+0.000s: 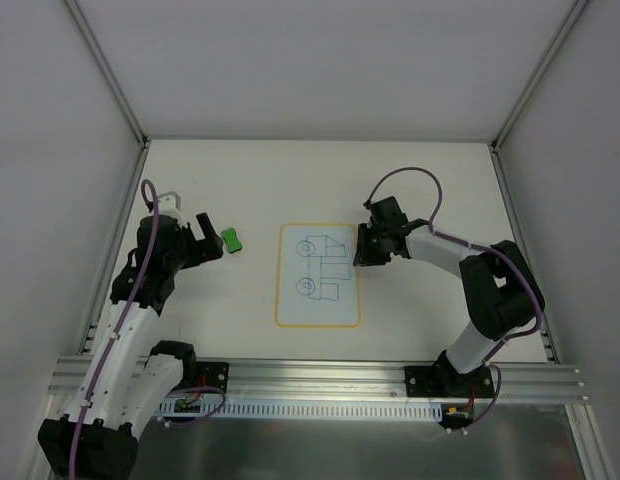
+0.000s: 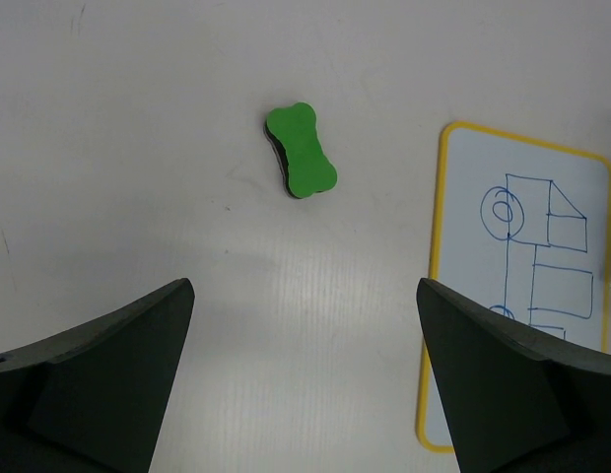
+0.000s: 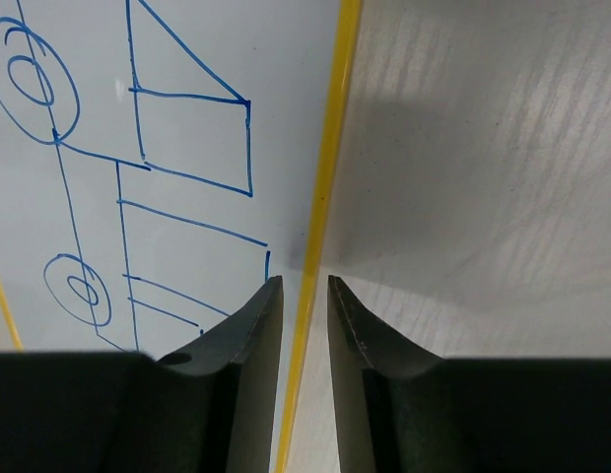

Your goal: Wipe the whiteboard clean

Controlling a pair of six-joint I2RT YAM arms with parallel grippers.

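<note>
The whiteboard [image 1: 320, 308] lies flat mid-table, white with a yellow border and a blue line drawing. It also shows in the left wrist view [image 2: 473, 325] and the right wrist view [image 3: 286, 59]. A green bone-shaped eraser [image 1: 231, 240] lies left of the board, ahead of my left fingers in the left wrist view [image 2: 301, 150]. My left gripper [image 1: 212, 238] is open and empty [image 2: 305, 286], just left of the eraser. My right gripper [image 1: 360, 248] sits at the board's right edge, jaws nearly closed [image 3: 305, 281], straddling the yellow border with a narrow gap.
White walls enclose the table on the left, back and right. An aluminium rail [image 1: 320, 378] runs along the near edge with both arm bases on it.
</note>
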